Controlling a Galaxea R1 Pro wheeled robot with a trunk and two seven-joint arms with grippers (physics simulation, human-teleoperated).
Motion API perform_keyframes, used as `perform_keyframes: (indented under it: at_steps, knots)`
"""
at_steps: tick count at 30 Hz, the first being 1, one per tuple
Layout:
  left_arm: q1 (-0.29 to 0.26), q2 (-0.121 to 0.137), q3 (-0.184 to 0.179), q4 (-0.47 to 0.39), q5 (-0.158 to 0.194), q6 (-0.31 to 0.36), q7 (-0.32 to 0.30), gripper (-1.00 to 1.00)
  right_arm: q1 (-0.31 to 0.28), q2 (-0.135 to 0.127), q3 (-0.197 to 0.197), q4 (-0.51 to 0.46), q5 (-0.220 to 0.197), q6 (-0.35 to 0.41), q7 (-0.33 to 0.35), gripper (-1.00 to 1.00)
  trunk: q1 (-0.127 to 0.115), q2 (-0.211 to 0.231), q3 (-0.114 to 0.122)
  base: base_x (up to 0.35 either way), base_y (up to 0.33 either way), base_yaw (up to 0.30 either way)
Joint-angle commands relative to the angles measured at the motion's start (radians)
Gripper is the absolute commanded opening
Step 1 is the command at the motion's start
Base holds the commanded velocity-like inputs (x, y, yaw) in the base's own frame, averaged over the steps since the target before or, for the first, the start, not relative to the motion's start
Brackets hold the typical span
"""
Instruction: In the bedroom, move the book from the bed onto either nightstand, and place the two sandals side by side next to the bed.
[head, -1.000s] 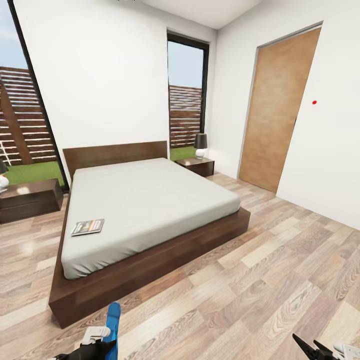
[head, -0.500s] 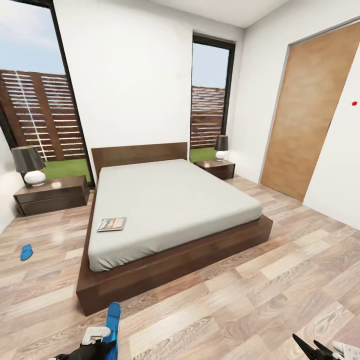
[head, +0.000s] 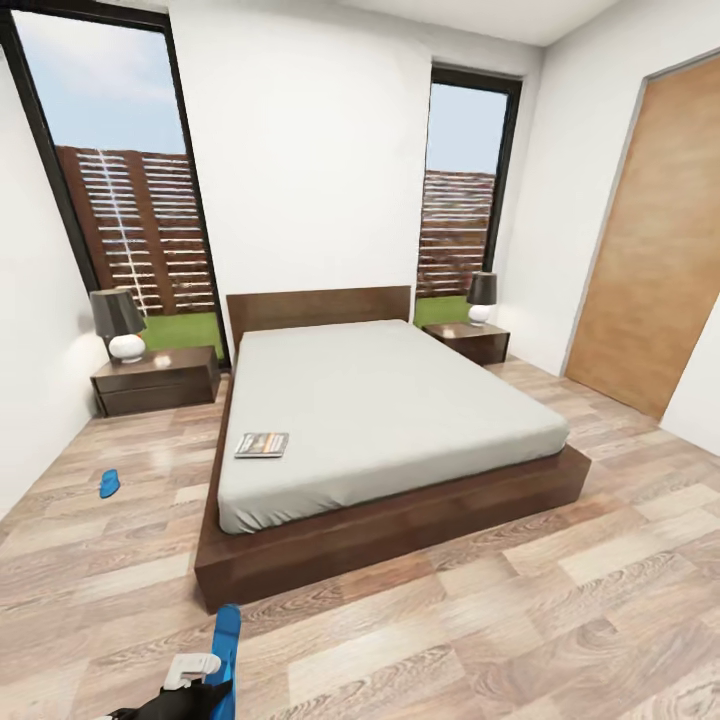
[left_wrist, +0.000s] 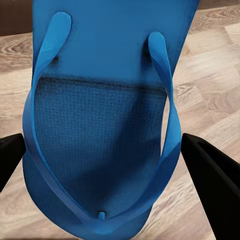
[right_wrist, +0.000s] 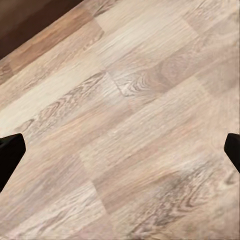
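Bright-blue rubber is seen at the bottom edge of the head view, where one sandal (head: 227, 655) is held upright by the left gripper (head: 205, 685); in the left wrist view the held sandal (left_wrist: 102, 125) is shown strap side up between the two black fingers (left_wrist: 212, 185), which are set wide at its two edges. Contact of the pads with the sole is made at both edges, and the grip is closed on it. The other sandal (head: 109, 484) is found lying flat on the wood-plank floor (head: 480, 620) near the left wall, well apart from the bed (head: 390, 500) and in front of the left nightstand (head: 155, 383).

The book (head: 262, 445) is seen lying flat on the grey mattress (head: 400, 410), close to its left edge and toward the foot end. A lamp (head: 118, 326) with a dark shade and a white base is carried by the left nightstand, and a second lamp (head: 482, 297) is carried by the right nightstand (head: 468, 343) at the far side of the bed. Two tall black-framed windows (head: 120, 190) are set in the back wall, with a slatted fence and grass behind them, and a wooden door (head: 660, 250) is set in the right wall.

In the right wrist view only the tips of the right gripper (right_wrist: 120, 150) are caught, at the two edges of the picture, spread far apart over bare floor planks (right_wrist: 130, 125), with nothing held between them
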Motion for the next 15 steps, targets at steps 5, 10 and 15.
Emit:
perform_keyframes:
  at_steps: [5,10,15]
  knots:
    - [-0.001,0.0,0.004,0.001,-0.006,-0.005,-0.003,-1.0,-0.001,0.014,0.005,0.005,0.053,0.0,-0.125,1.0,-0.019,0.035,0.012,0.0,0.0,0.082]
    - [-0.001,0.0,0.004,0.001,-0.006,-0.005,-0.003,-1.0,-0.002,0.015,0.01,0.0,0.061,0.01,-0.137,1.0,-0.039,0.07,0.024,0.0,0.0,0.07]
    - [-0.001,0.0,0.004,0.001,-0.006,-0.005,-0.003,-1.0,-0.002,0.015,0.012,-0.012,0.062,0.017,-0.058,1.0,-0.058,0.105,0.038,0.0,0.0,0.036]
